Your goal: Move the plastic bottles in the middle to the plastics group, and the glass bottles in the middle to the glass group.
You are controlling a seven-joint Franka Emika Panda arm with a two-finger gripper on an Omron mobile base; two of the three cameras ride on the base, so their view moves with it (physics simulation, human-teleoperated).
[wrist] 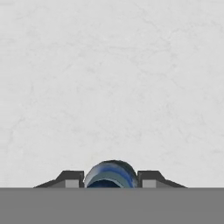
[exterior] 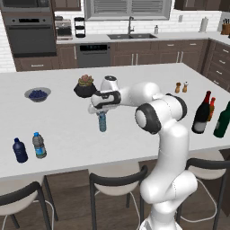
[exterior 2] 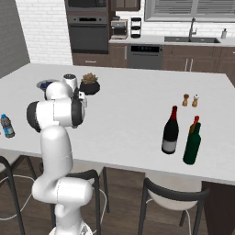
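Island counter: three water bottles, one gripped between jaws; one wine bottle.

You see the gripper set over a water bottle mid-counter, just in front of the potted plant.

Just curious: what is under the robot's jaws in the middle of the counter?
A clear water bottle stands upright on the white counter. Its top sits between the jaws of the gripper, so the cap is covered.
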